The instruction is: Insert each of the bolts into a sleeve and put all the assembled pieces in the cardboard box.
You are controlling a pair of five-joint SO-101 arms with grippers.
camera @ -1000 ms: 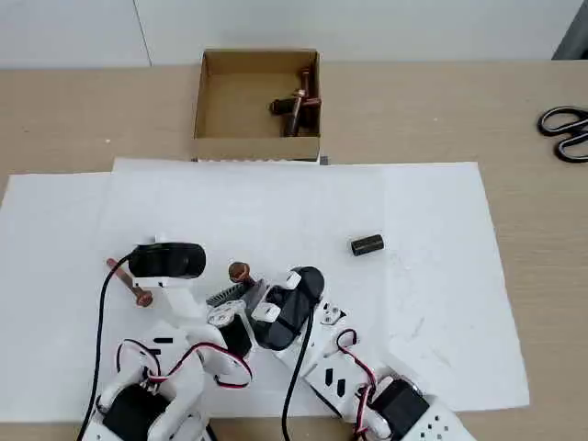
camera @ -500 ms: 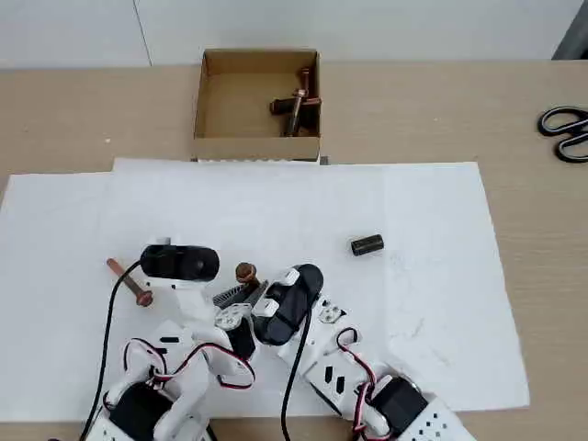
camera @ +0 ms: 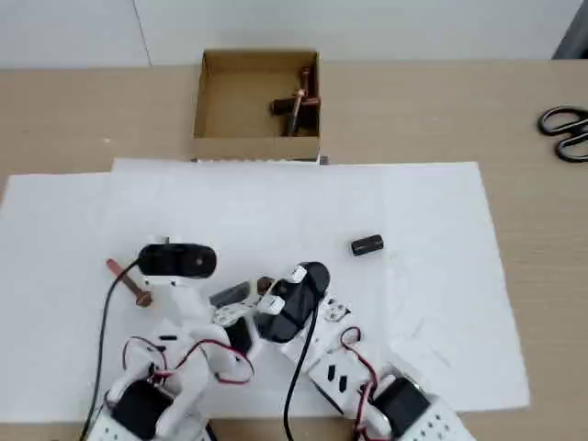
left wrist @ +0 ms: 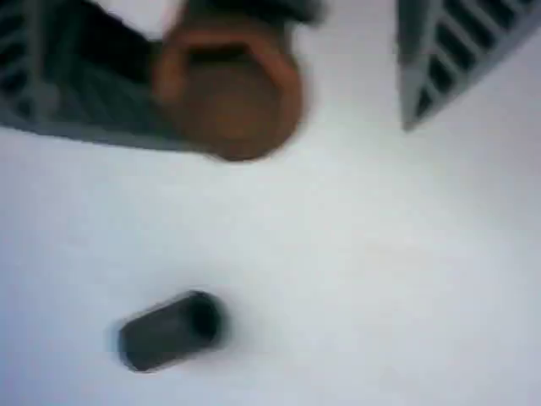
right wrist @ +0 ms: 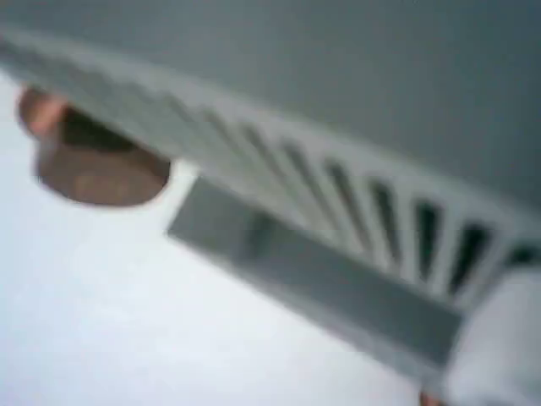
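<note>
Two bolts are outside the cardboard box (camera: 213,138), which stands at the table's far edge with assembled pieces (camera: 296,99) inside. We note a loose bolt (camera: 129,282) on the paper (camera: 441,303) toward the left edge. The second bolt (left wrist: 228,97) rests against one jaw of the left gripper (left wrist: 330,118), its jaws spread. The right gripper (camera: 272,296) is adjacent; we cannot tell its state. One sleeve (camera: 367,245) lies alone mid-paper.

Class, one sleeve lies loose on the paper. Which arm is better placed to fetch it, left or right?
Probably right. The sleeve lies on the right half of the paper, nearest the right arm, while a bolt sits at the left end effector.
</note>
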